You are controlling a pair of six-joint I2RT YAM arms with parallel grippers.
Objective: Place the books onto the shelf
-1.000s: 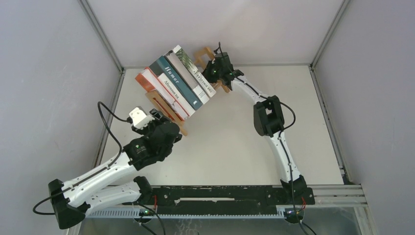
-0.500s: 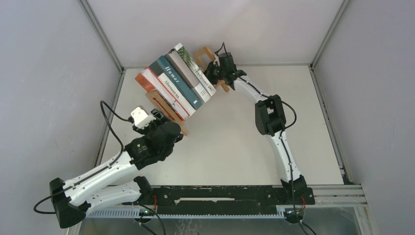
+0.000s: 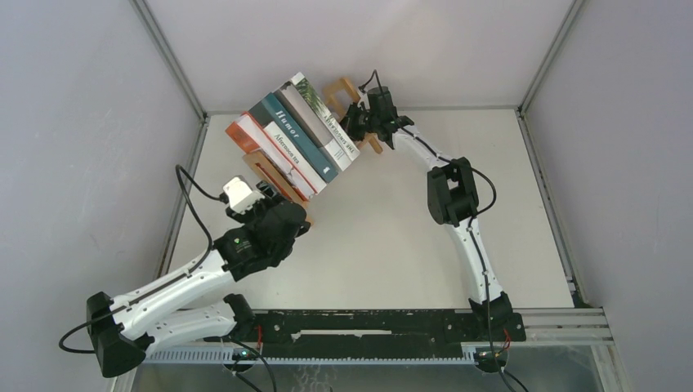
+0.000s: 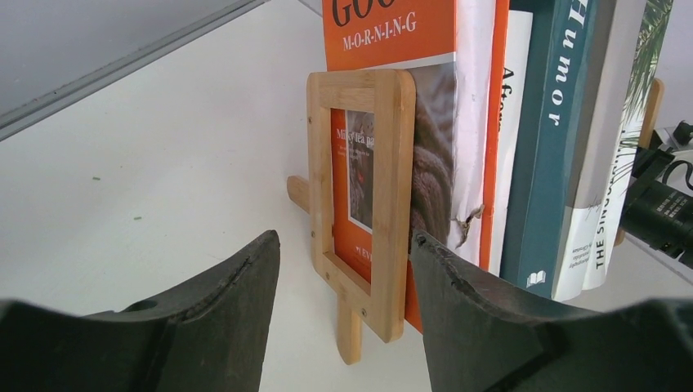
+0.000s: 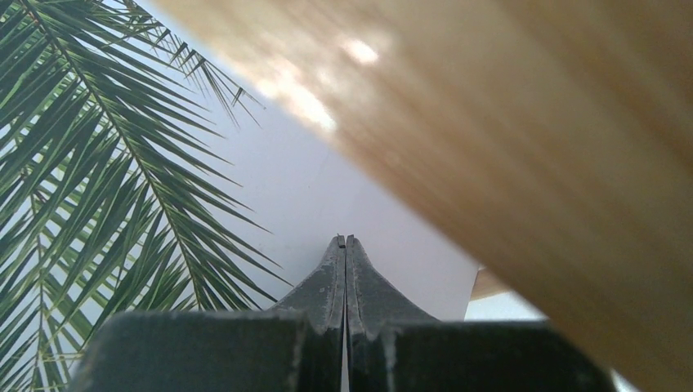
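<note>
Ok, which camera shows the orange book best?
Left wrist: the orange book stands close behind the shelf's end frame, cover lettering readable. Top external shows it small, from above; right wrist shows none of it.

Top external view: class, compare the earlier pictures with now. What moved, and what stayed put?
The left hand, open and empty, edged slightly right near the end frame of the shelf. The right hand, shut beside the palm-leaf book, shifted slightly right and turned a little. Nothing was grasped or released. The books and shelf stayed put.
</note>
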